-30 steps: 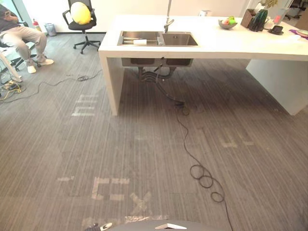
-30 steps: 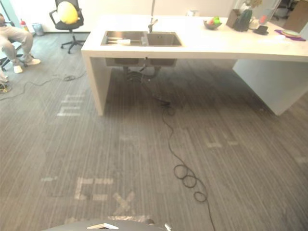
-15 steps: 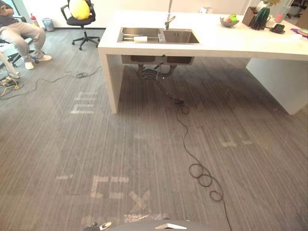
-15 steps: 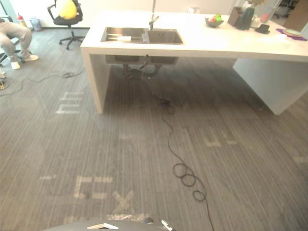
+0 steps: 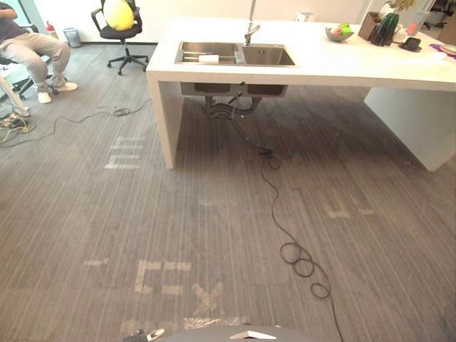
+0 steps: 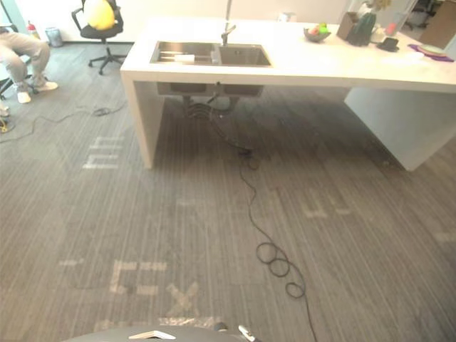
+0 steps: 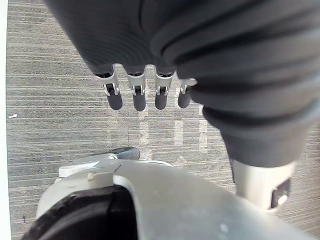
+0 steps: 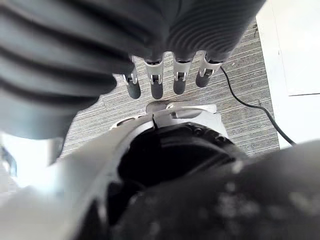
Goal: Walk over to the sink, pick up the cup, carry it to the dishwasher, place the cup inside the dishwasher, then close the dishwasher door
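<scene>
- Sink [image 5: 235, 55] sits near the left end of the white desk [image 5: 342, 64]; a small white thing [image 5: 207, 60] lies inside.
- Left hand [image 7: 139, 95] and right hand [image 8: 156, 86]: fingers loose, apart, holding nothing.

The room is brightly and evenly lit, with the light strongest at the far side. There the white counter [image 5: 342, 60] glares until its top loses nearly all detail, and the far wall [image 5: 199, 7] washes out to plain white. The steel sink [image 5: 235, 54] reads dark against that glare. Under the counter a broad, soft-edged shadow lies on the grey carpet [image 5: 142, 214], deepest close to the counter's left leg and fading toward the near side. The near carpet is lit flatly. In the right wrist view a white panel [image 8: 300, 50] beside the carpet burns out entirely.
</scene>
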You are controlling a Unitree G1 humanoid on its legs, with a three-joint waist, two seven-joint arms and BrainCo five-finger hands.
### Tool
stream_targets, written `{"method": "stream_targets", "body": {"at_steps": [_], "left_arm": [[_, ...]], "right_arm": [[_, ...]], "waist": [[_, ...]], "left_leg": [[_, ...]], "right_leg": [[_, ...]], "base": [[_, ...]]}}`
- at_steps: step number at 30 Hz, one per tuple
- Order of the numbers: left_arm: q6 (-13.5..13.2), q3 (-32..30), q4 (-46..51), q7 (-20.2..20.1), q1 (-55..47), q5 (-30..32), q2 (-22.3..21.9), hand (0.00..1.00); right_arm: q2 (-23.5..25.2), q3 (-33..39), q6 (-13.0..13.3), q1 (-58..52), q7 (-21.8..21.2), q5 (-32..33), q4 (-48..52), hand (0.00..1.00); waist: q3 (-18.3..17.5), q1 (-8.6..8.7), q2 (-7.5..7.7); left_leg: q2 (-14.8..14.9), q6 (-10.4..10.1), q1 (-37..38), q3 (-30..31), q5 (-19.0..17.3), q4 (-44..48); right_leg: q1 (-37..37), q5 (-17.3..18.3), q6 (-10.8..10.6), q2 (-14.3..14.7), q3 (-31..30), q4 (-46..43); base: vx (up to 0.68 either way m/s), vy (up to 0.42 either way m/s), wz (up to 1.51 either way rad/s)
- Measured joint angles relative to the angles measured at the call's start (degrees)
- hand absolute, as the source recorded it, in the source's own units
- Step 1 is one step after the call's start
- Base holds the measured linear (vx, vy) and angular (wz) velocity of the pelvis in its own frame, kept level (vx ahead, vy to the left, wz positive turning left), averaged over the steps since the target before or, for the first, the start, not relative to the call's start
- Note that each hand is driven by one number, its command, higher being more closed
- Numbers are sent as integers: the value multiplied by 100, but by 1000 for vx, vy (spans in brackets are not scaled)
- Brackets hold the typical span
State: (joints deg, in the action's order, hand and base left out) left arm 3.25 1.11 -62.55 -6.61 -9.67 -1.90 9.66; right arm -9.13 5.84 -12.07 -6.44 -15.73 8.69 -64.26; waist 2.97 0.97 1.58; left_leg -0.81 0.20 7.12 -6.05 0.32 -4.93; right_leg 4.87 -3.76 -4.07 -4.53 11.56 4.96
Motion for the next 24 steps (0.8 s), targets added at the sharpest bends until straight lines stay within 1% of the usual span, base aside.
{"method": "stream_targets", "body": {"at_steps": [4, 6, 7, 8, 9, 10, 11, 12, 13, 14, 15, 16, 17, 19, 20, 21, 22, 23, 24], "left_arm": [[4, 1, -8, 1, -4, -10, 1, 0], [9, 1, -11, 6, -11, -18, 2, 0], [13, 2, -12, 22, -22, -20, -3, 0], [15, 3, -12, 28, -53, -20, -4, 0], [15, 0, -1, 26, -62, -27, 3, 0], [13, -1, 8, 34, -64, -30, 20, 0], [13, -16, 10, 78, -64, -32, -3, 0], [13, -44, 20, 93, -66, -40, -12, 0], [24, -127, 35, 103, -45, -99, -15, 0], [70, -228, 56, 122, -86, -159, -17, 0], [94, -319, 59, 121, -83, -155, -21, 0], [107, -369, 59, 121, -79, -153, -31, 0], [125, -508, 60, 115, -77, -135, -66, 0], [128, -674, 86, 115, -53, -125, -107, 0], [129, -735, 105, 116, -30, -114, -124, 0], [128, -803, 125, 122, 67, 2, -120, 0], [128, -834, 127, 124, 94, 26, -117, 0], [128, -893, 133, 128, 116, 107, -122, 0], [126, -903, 152, 136, 114, 145, -124, 0]], "right_arm": [[3, 11, 59, 0, -1, 0, 0, 0], [19, 116, 61, 3, -4, -2, 1, 0], [24, 168, 62, 4, -7, -1, 9, 0], [26, 182, 65, 4, -7, 2, 26, 0], [42, 205, 84, 4, -4, 13, 42, 0], [69, 236, 109, -10, -3, 62, 44, 0], [42, 243, 108, 20, -6, 105, 69, 0], [43, 247, 112, 31, -13, 121, 113, 0], [66, 268, 113, 37, -24, 130, 192, 0], [115, 328, 112, 3, -25, 170, 247, 0], [151, 392, 114, -15, -26, 235, 246, 0], [157, 405, 117, -17, -28, 256, 246, 0], [166, 448, 126, -45, -39, 281, 255, 0], [191, 532, 187, -50, -42, 394, 271, 0], [199, 554, 188, -82, -41, 451, 283, 0], [249, 562, 185, -191, -41, 448, 313, 0], [271, 561, 177, -247, -41, 445, 311, 0], [329, 575, 174, -345, -42, 449, 323, 0], [400, 676, 161, -490, -48, 449, 333, 0]], "waist": [[0, 16, 1], [0, 33, 1], [14, 36, -7], [31, 52, 0], [52, 57, 30], [92, 55, 80], [158, 50, 44], [190, 59, 70], [290, 107, 15], [299, 149, 62], [308, 156, 88], [311, 164, 90], [314, 195, 61], [405, 245, 38], [452, 259, 32], [524, 260, 63], [537, 259, 81], [545, 265, 95], [543, 266, 98]], "left_leg": [[-31, 8, 7, 4, -4, 0], [-65, 43, 18, 3, -12, 0], [-70, 72, 35, -5, -34, 1], [-72, 56, 55, 0, -70, 2], [-98, 98, 100, 1, -97, 2], [-159, 166, 193, 1, -143, 1], [-168, 216, 267, -28, -175, 0], [-168, 233, 327, -33, -185, 0], [-162, 286, 422, -32, -201, 2], [-142, 324, 522, -34, -225, 2], [-108, 337, 573, -27, -251, 2], [-81, 337, 574, -25, -268, 2], [-18, 329, 580, -24, -318, 6], [114, 271, 580, -28, -387, 39], [206, 217, 602, -26, -432, 44], [315, 102, 522, 3, -673, 323], [341, 57, 507, 33, -802, 491], [364, -24, 526, 147, -1075, 771], [374, -122, 577, 242, -1312, 959]], "right_leg": [[2, -4, -10, -8, -4, -32], [5, 1, -26, -32, -9, -51], [-78, 104, -59, -88, -17, -262], [-218, 277, -80, -133, -28, -623], [-363, 458, -146, -208, -60, -1039], [-574, 688, -257, -329, -142, -1653], [-908, 719, -268, -412, -173, -2409], [-1048, 700, -249, -435, -163, -2797], [-1243, 681, -214, -484, -161, -3240], [-1327, 787, -115, -539, -139, -3423], [-1345, 933, -60, -518, -86, -3285], [-1373, 965, -44, -512, -21, -3167], [-1502, 975, -31, -505, 96, -2938], [-1716, 827, -54, -461, 186, -2536], [-1795, 678, -94, -403, 150, -2314], [-1830, 507, -148, -324, -52, -2070], [-1827, 471, -151, -313, -169, -2045], [-1769, 438, -95, -321, -365, -2079], [-1650, 531, 32, -328, -457, -2148]], "base": [[8, 5, 0], [0, 45, -1], [-15, 56, 1], [-13, 68, 1], [-7, 71, -1], [-41, 94, -11], [-43, 90, -13], [-66, 82, -11], [-68, 75, -4], [-105, 60, 0], [-107, 36, 3], [-106, 1, 1], [-115, -15, -5], [-108, -24, -8], [-51, -67, 3], [7, -90, 9], [141, -139, 22], [315, -194, 33], [391, -234, 40]]}}
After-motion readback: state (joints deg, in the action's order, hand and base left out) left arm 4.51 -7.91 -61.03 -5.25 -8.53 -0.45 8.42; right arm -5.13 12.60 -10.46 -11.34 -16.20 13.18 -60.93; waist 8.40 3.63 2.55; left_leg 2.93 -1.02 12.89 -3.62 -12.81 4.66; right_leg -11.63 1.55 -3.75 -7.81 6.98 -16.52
